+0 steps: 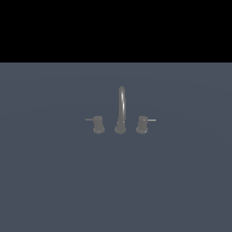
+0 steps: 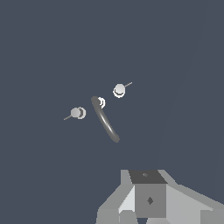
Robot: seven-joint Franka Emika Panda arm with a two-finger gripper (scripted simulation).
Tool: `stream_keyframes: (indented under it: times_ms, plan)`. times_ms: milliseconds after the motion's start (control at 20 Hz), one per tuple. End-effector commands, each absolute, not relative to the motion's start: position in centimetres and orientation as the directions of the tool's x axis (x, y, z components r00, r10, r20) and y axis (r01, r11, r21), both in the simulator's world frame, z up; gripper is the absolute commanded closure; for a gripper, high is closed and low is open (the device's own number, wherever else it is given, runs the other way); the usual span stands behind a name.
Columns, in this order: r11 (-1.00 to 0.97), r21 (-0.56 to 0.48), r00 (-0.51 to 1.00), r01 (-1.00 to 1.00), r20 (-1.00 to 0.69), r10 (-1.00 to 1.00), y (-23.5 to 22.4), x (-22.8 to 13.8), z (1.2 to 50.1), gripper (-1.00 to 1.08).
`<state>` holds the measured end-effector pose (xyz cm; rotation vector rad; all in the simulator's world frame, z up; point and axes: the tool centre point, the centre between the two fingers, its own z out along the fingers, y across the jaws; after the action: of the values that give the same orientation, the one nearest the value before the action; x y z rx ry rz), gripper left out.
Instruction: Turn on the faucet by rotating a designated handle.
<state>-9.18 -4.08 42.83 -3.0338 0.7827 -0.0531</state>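
Because the handle (image 1: 142, 124), a short grey cylindrical knob with a brighter silver lever rod, stood at the exterior view's right of the small dull grey metal faucet (image 1: 121, 111), the approach needed to end beside that rod, not the darker twin knob (image 1: 98, 124). The grey gripper (image 2: 148, 205) hung well apart; whether it stood spread or closed could not be told.

You are looking at a bare simulated scene, not a real room: a flat, even blue-grey floor (image 1: 54, 181) runs to a straight edge under a plain black backdrop (image 1: 116, 27). There are no walls, furniture or sink. Only the small grey faucet (image 1: 121, 111) stands on the surface, and its smooth, textureless shading marks it as a render.
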Motion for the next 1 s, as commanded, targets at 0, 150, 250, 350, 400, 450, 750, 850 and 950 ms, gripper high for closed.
stream_keyframes:
  times_ms: [0, 150, 250, 350, 400, 450, 750, 850, 950]
  plan:
    - [-0.839, -0.020, 0.839, -0.544, 0.027, -0.544, -4.6, -7.3, 41.2, 1.08]
    - [-0.791, -0.023, 0.791, -0.611, 0.021, -0.612, -5.3, -5.2, 39.1, 1.08]
    - [-0.756, -0.024, 0.756, -0.654, 0.018, -0.655, -5.8, -3.8, 37.6, 1.08]
    - [-0.718, -0.025, 0.718, -0.695, 0.014, -0.696, -6.3, -2.5, 36.0, 1.08]
    - [-0.699, -0.025, 0.699, -0.715, 0.012, -0.715, -6.6, -1.9, 35.2, 1.08]
    - [-0.679, -0.026, 0.679, -0.734, 0.011, -0.734, -6.9, -1.3, 34.4, 1.08]
    - [-0.547, -0.024, 0.547, -0.837, 0.002, -0.837, -8.5, 2.0, 29.1, 1.08]
    - [-0.499, -0.022, 0.499, -0.866, 0.000, -0.867, -9.1, 2.9, 27.1, 1.08]
    - [-0.450, -0.021, 0.450, -0.893, -0.002, -0.893, -9.7, 3.8, 25.2, 1.08]
